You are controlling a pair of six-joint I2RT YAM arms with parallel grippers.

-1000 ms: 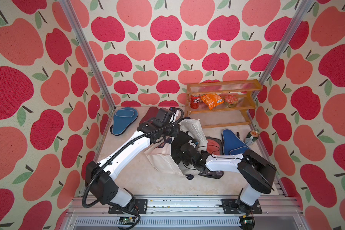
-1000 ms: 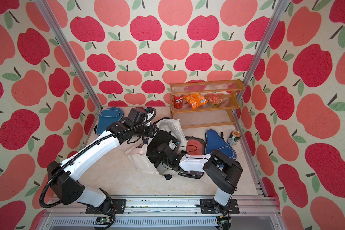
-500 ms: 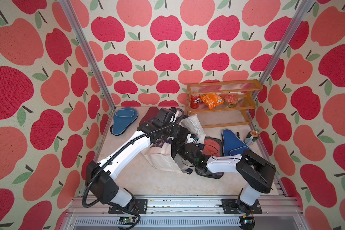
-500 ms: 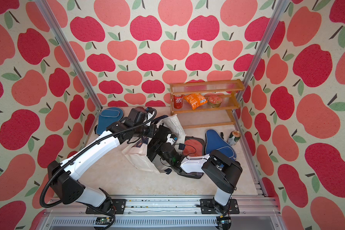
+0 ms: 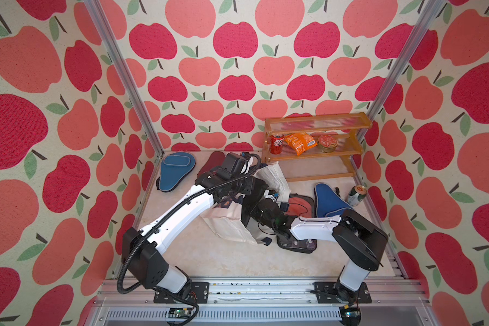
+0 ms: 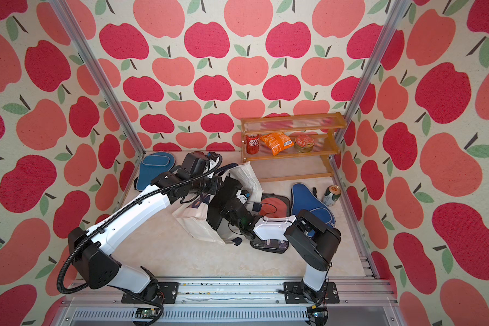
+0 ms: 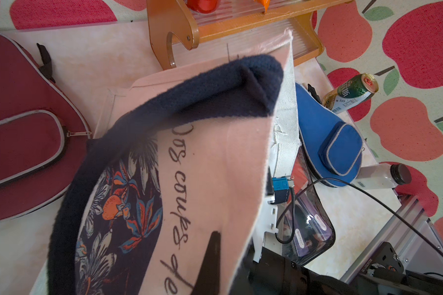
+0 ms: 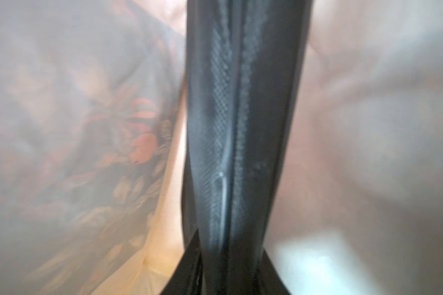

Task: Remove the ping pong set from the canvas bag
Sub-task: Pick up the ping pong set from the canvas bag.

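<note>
The canvas bag [image 5: 226,223] [image 6: 198,225] lies tipped at mid-floor, its mouth towards the right arm. My left gripper [image 7: 223,245] is shut on the bag's wall [image 7: 215,153] near the navy handle [image 7: 202,102]. My right gripper [image 8: 230,275] is inside the bag with its fingers hidden in both top views. It is closing on the black zip edge of a pouch [image 8: 241,127]. Outside lie pieces of the ping pong set: a blue case [image 5: 175,170] and a maroon case [image 5: 213,163] at the back left, a clear pouch with a red paddle [image 5: 299,203], and a second blue case [image 5: 329,201].
A wooden shelf [image 5: 316,127] at the back right carries a red can [image 5: 276,144], an orange snack bag [image 5: 299,142] and a round tin [image 5: 327,143]. A green can [image 5: 356,195] stands by the right wall, and a white bottle [image 7: 379,176] lies beside the second blue case.
My right gripper has risen a little in the bag and begun to close on the black-edged pouch. The left arm has kept its hold on the bag.
</note>
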